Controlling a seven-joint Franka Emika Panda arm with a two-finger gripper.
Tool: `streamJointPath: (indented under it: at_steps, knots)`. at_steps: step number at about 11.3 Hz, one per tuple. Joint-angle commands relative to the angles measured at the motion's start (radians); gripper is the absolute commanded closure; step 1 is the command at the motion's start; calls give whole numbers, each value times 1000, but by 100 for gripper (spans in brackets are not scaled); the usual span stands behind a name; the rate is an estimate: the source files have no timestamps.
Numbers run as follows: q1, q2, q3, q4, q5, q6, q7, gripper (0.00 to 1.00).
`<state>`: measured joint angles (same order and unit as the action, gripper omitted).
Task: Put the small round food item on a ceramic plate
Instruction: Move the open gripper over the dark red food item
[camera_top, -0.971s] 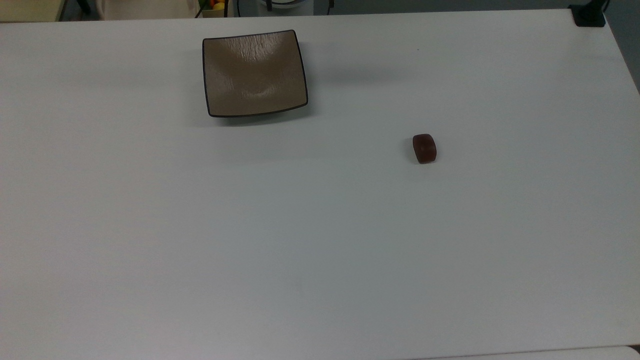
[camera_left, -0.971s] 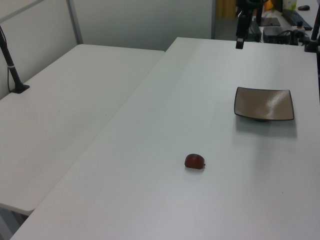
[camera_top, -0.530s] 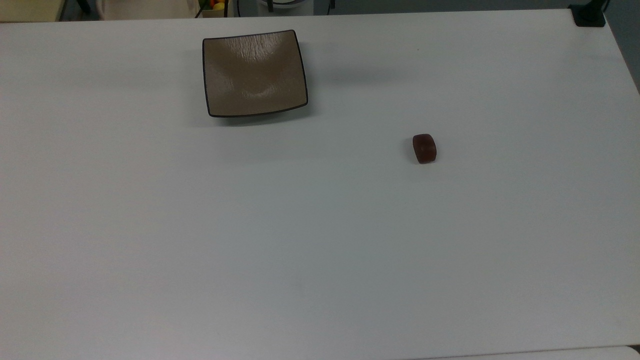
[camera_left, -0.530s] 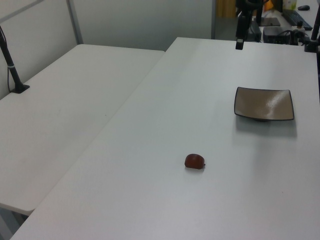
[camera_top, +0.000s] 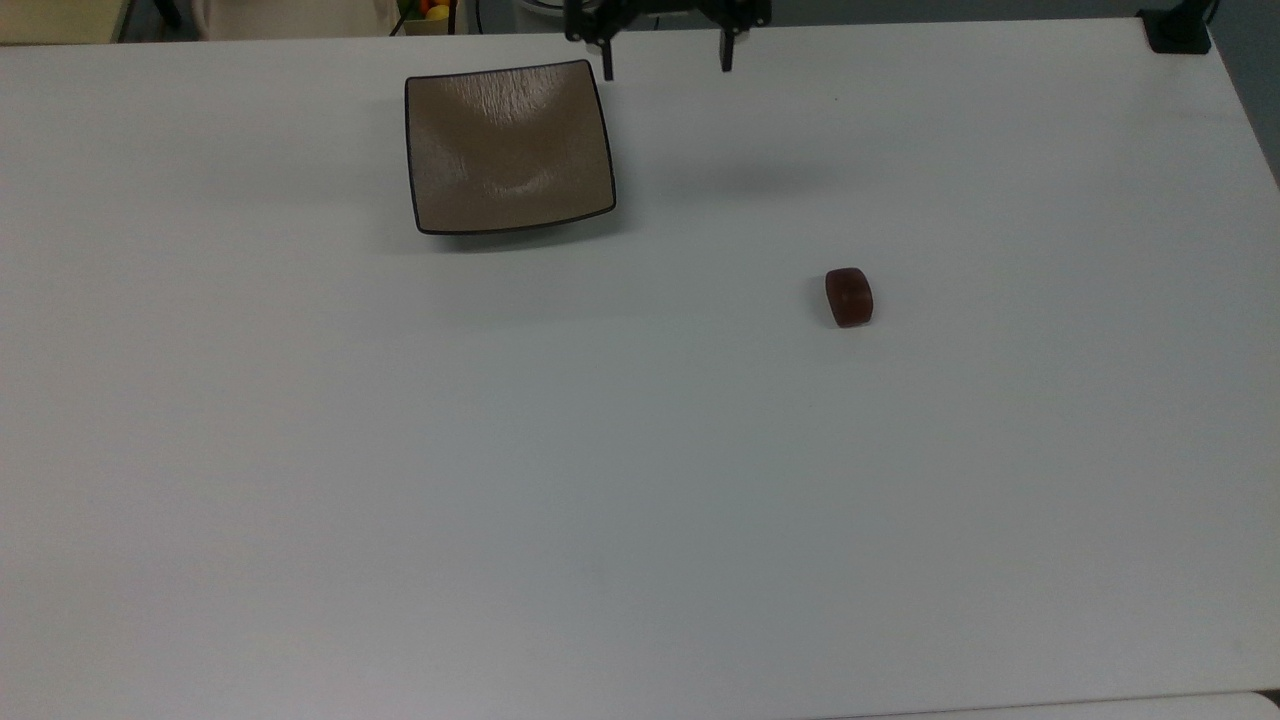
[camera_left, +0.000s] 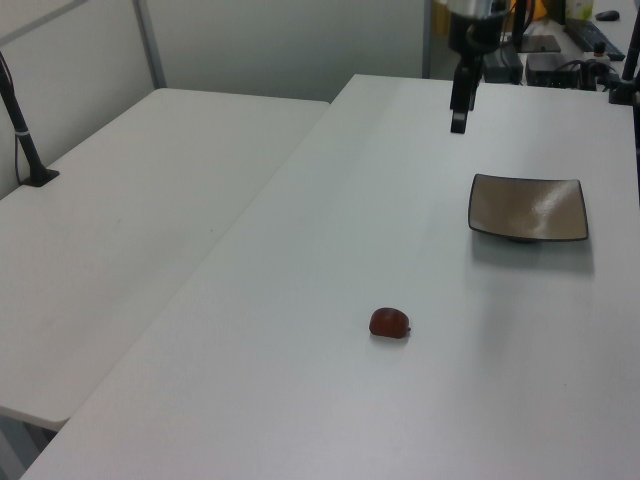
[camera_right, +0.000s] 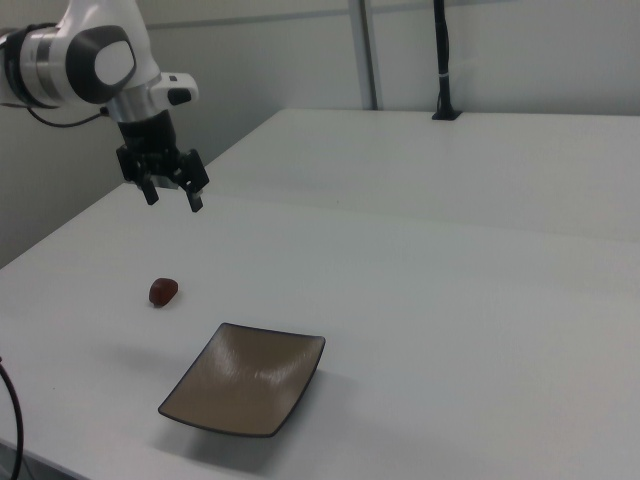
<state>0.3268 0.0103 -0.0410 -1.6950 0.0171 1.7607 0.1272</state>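
Note:
The small round food item (camera_top: 849, 296) (camera_left: 389, 322) (camera_right: 163, 291), a dark reddish-brown lump, lies on the white table (camera_top: 640, 480). The ceramic plate (camera_top: 508, 146) (camera_left: 528, 208) (camera_right: 246, 380), square and taupe-brown with a dark rim, sits bare toward the top view's upper left of the lump. My gripper (camera_top: 665, 68) (camera_right: 174, 197) (camera_left: 458, 122) hangs open in the air at the table's far edge in the top view, just right of the plate's upper corner. Nothing is between its fingers. It is well apart from the lump.
A second white table (camera_left: 140, 200) adjoins along the left view's left, with a black post (camera_left: 25, 140) clamped on it. A black clamp (camera_top: 1178, 35) sits at the top view's upper right corner. Desk clutter (camera_left: 560, 55) stands beyond the table's far end.
The gripper has come forward over the table's far edge and lower; it now shows in the top view. The food item and plate have not moved.

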Motion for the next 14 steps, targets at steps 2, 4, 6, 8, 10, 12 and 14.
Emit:
streamJointPath:
  at_steps: [2, 4, 6, 8, 10, 12, 14]
  knots:
    - [76, 126, -2, 49, -2, 118, 117, 0]
    - [106, 170, -2, 49, -2, 192, 118, 0]
    - [135, 223, -2, 55, 4, 213, 121, 0]
    - [147, 293, -2, 133, 4, 200, 179, 0]
    - [169, 355, -2, 214, -3, 153, 207, 0]
    - [208, 443, -3, 317, -13, 41, 238, 0]
    - [230, 479, 0, 316, -58, 46, 327, 0]
